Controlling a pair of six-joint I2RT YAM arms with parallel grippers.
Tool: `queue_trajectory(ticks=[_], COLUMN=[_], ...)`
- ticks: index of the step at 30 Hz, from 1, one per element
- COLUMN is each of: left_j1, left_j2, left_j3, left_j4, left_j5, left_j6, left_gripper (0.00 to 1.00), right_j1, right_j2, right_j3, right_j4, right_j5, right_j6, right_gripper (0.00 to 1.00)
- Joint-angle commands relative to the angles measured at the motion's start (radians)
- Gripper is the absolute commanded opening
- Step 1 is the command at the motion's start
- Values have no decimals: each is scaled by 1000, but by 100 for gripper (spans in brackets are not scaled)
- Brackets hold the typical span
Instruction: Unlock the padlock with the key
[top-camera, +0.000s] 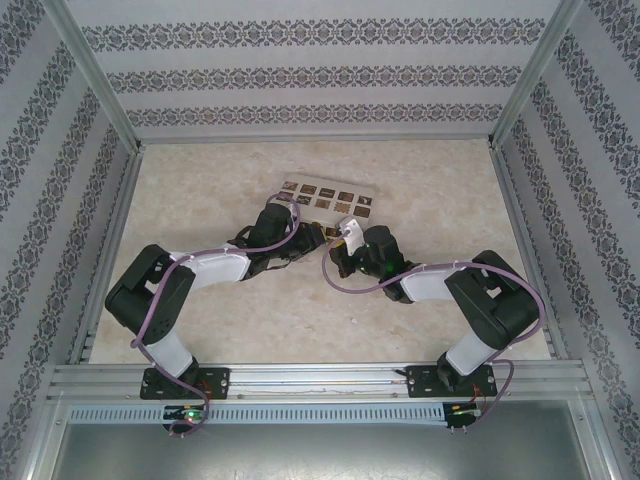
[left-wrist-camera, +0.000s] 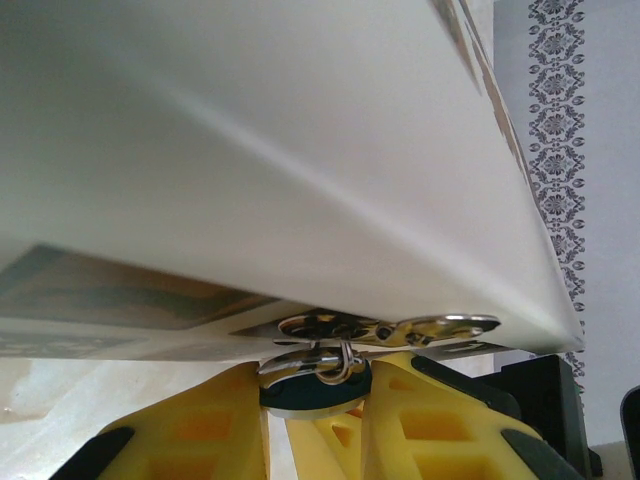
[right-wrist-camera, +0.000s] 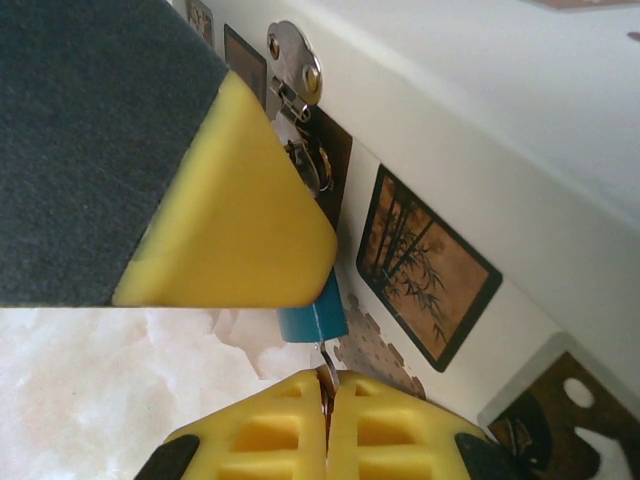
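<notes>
The blue padlock (right-wrist-camera: 311, 321) hangs by its thin silver shackle (left-wrist-camera: 342, 358) from the silver hasp (left-wrist-camera: 400, 328) on the front of the beige box (top-camera: 325, 193). My left gripper (left-wrist-camera: 318, 376) holds the padlock body (left-wrist-camera: 304, 394), one yellow finger on each side. That left finger (right-wrist-camera: 230, 220) covers most of the padlock in the right wrist view. My right gripper (right-wrist-camera: 327, 392) is shut on the thin silvery key (right-wrist-camera: 327, 364), just below the padlock. The key's tip touches the underside of the blue body. Both grippers meet at the box front, left gripper (top-camera: 318, 236) beside right gripper (top-camera: 343, 237).
The box (right-wrist-camera: 520, 150) carries dark bamboo-picture squares (right-wrist-camera: 425, 265) and stands mid-table, close ahead of both wrists. The marbled tabletop (top-camera: 420, 170) lies open around it. Patterned walls and metal rails (top-camera: 515, 215) bound the table on three sides.
</notes>
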Motion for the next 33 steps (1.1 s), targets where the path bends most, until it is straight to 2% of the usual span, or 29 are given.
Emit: queue_trajectory(ticks=[1,20,28,33], left_j1=[-27,-1,13,43], left_j2=[11,120,90,2], left_j3=[-4,-26,-42,-91], left_j4=[26,131,124,99], left_j5=[138,118,95,75], left_j6=[-14,-9,17,49], left_gripper=[23,24,33,43], right_j1=[9,24,20,14], right_j2=[18,148,171,165], right_j3=[59,-51,-68,-81], right_j4=[178,210,213,212], right_j5=[-76,5,19,13], right_j6=[8,85,129,152], right_gripper=[0,0,0,0])
